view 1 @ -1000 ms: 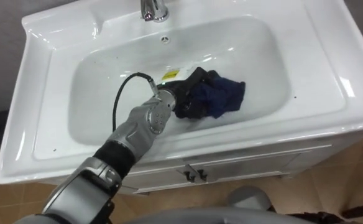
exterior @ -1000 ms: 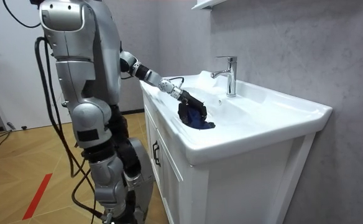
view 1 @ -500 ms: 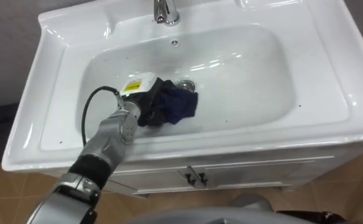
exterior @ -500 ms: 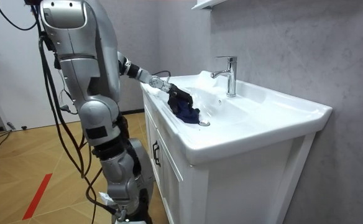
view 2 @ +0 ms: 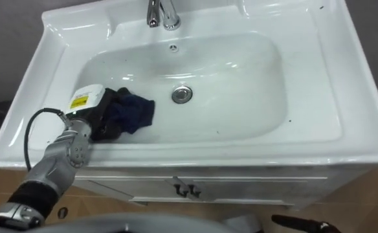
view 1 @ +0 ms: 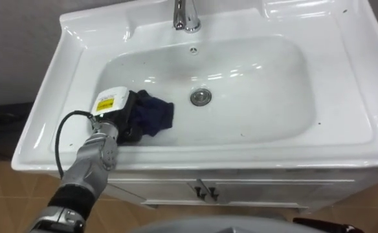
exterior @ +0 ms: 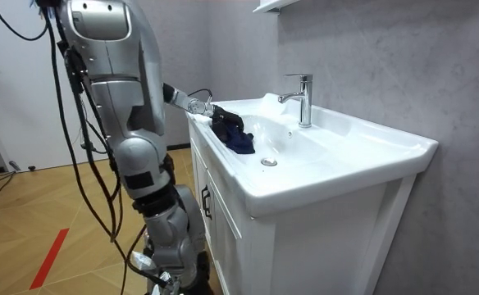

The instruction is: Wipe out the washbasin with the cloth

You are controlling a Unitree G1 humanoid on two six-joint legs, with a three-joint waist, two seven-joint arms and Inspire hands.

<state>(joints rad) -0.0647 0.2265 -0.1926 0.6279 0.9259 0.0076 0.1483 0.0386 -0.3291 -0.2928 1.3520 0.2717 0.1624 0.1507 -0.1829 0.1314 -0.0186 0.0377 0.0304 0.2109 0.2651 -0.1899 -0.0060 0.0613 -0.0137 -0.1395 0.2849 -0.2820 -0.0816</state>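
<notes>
— Where is the cloth?
— The dark blue cloth [view 1: 155, 115] is bunched at the left end of the basin [view 1: 266, 123]. It lies on the slope of the left wall, left of the drain [view 1: 200, 97] and apart from it.

— What has hold of it?
— The left hand [view 1: 119, 118]. Its arm comes in from the lower left, over the front rim, and the hand sits on the cloth's left part.

— And the fingers?
— They look curled into the cloth and clamped on it. Dark fingers against dark fabric are hard to tell apart, though, so I would not swear to it.

— The tap?
— The tap [view 1: 186, 14] stands at the middle of the back rim, well apart from hand and cloth.

— How does the robot stand?
— In the room view it is upright on the wooden floor at the front of the white cabinet [exterior: 231, 238], toward the room view's left. Its left arm reaches out over the rim. From there the cloth sits high, near the rim, with part of it hanging down inside.
</notes>
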